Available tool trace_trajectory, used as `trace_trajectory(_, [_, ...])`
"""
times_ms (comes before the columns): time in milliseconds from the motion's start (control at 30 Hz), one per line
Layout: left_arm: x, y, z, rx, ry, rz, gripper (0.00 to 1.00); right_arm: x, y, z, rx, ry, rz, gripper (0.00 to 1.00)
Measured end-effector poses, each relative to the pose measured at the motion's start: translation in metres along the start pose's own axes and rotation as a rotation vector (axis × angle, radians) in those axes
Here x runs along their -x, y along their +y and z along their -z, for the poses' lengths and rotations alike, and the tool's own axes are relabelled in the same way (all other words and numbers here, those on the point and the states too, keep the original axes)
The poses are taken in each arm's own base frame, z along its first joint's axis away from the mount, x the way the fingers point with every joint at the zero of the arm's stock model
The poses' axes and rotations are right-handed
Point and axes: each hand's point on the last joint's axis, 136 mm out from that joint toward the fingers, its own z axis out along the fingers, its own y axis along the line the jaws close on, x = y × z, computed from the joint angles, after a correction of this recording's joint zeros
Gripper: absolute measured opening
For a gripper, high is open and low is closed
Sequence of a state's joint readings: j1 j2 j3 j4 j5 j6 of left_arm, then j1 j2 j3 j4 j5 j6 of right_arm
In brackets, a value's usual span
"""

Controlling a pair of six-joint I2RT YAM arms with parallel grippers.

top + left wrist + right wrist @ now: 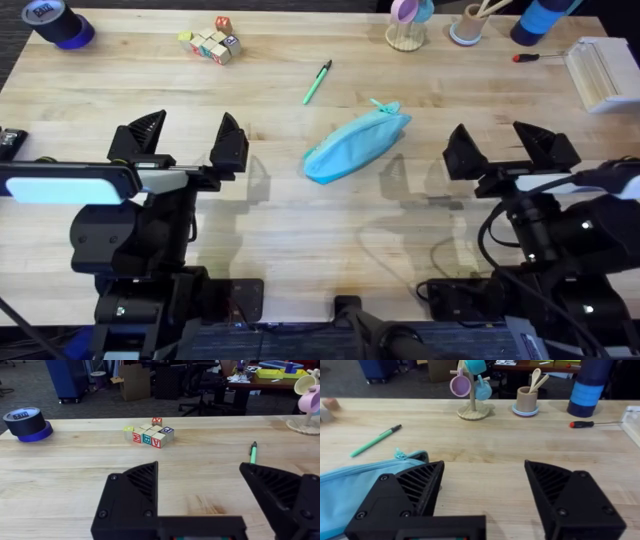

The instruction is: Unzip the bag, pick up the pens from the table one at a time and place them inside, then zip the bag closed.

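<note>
Bag (356,145) laid mid-worktop (300,230); pen (317,82) placed beyond it, slightly left; blocks (209,42) set far left.
</note>
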State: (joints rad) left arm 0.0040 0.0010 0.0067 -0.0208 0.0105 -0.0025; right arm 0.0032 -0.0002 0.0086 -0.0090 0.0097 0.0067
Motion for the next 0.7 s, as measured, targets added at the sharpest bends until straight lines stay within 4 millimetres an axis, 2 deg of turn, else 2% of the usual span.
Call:
trace_trajectory(533, [-0.001, -0.001, 0.0, -0.003, 0.002, -0.003, 0.993, -0.003, -0.002, 0.0, -0.012, 0.013, 0.015, 0.996])
trace_trajectory(700, [-0.012, -0.003, 0.002, -0.017, 0.073, 0.023, 0.993, -0.004, -0.003, 0.001, -0.016, 0.036, 0.037, 0.996])
